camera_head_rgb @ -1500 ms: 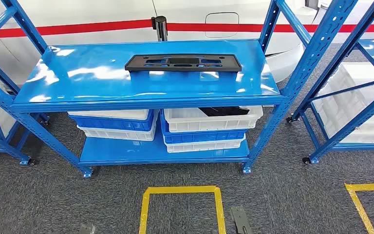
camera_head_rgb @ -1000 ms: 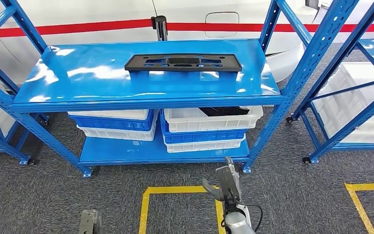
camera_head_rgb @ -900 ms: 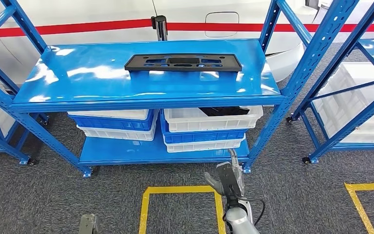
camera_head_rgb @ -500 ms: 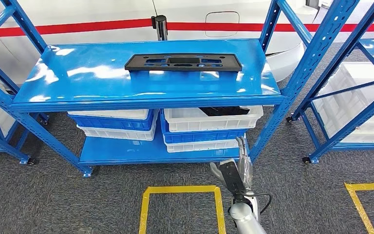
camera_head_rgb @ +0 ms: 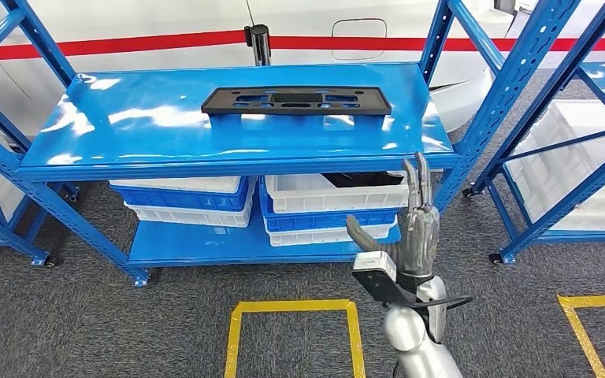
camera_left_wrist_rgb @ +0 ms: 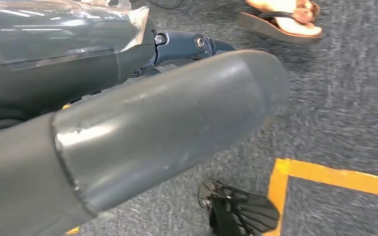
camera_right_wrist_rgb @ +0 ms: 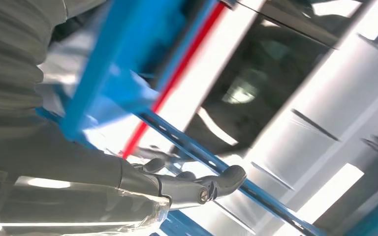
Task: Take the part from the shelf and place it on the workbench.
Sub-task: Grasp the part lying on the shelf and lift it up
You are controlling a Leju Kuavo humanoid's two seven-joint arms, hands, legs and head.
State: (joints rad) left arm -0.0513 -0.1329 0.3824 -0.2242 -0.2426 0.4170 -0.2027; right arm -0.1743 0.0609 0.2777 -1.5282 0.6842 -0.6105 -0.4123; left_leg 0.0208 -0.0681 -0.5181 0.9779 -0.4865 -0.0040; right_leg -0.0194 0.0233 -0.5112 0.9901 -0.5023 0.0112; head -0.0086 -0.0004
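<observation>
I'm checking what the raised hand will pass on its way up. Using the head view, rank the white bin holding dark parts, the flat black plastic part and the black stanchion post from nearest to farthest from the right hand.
From the right hand:
1. White bin holding dark parts, lower shelf level, just beyond the fingertips.
2. Flat black plastic part, on the blue top shelf, up and left.
3. Black stanchion post, behind the shelf.

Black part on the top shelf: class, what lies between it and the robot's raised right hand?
In the head view, bare blue shelf top and its front edge separate the black part from the right hand. Nothing else stands between them.
</observation>
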